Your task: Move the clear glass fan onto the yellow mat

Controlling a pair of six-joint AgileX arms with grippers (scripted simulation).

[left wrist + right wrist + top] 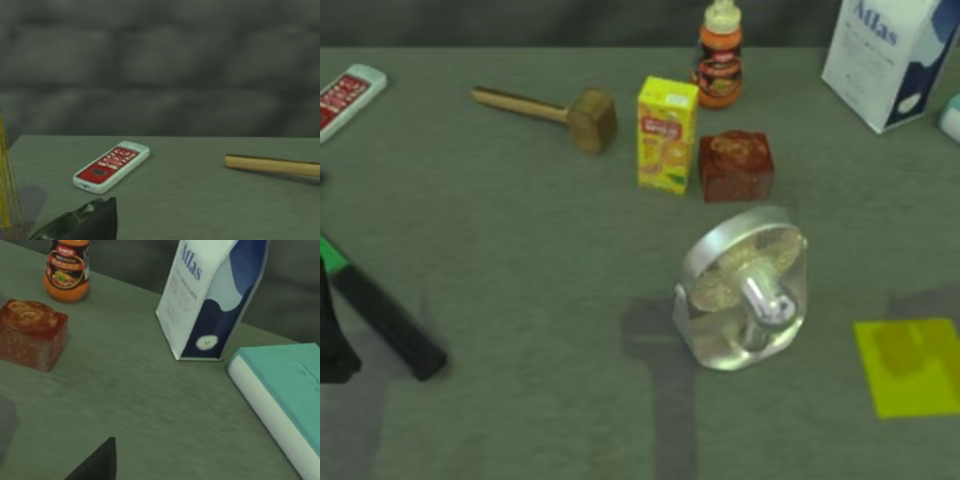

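Pre-grasp: clear glass fan (745, 290) untouched, well apart from yellow mat (910, 366); neither tool's spread discernible; next, right tool must reach fan.

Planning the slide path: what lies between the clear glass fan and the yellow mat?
Nothing: in the top view only bare table separates the clear glass fan from the yellow mat to its right.

The white and blue carton (888, 55) at the desk's far right carries the word "Atlas" in blue letters, readable from the top view and from the right wrist view; nothing else on it can be read. The yellow juice carton (666, 134), the orange bottle (719, 55) and the red-faced remote (111, 166) bear print too small to make out.
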